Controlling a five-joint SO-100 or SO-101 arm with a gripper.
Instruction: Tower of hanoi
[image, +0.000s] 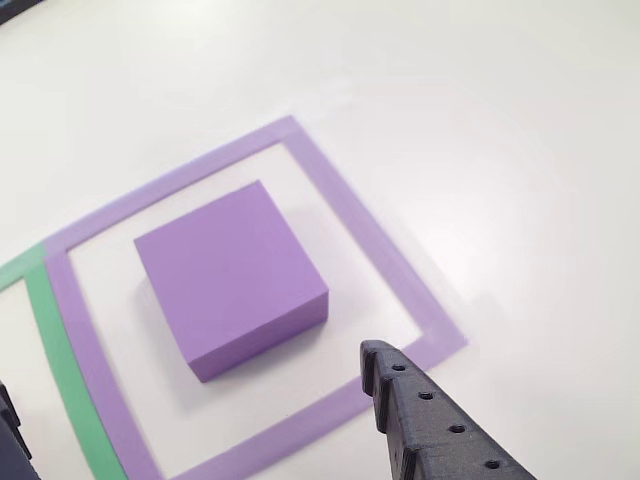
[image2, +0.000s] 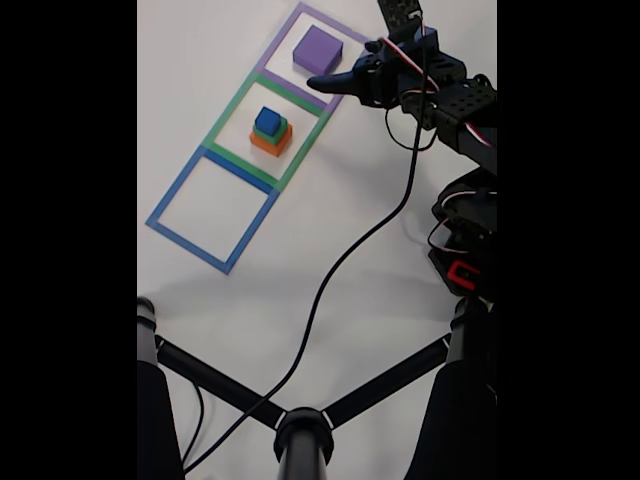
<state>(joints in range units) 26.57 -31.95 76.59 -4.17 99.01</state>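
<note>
Hand (image2: 350, 60) beside purple cube (image2: 318, 50); fixed view adds stacked cubes (image2: 270, 131).

No text, label, brand, number or sign can be read anywhere.

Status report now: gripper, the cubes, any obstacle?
Gripper open, empty, beside purple cube. Purple cube alone in purple square. Blue, green, orange cubes stacked in green square. Nothing in the way.

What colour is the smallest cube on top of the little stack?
Dark blue; the smallest cube shows best in the fixed view, atop green and orange ones.
</note>
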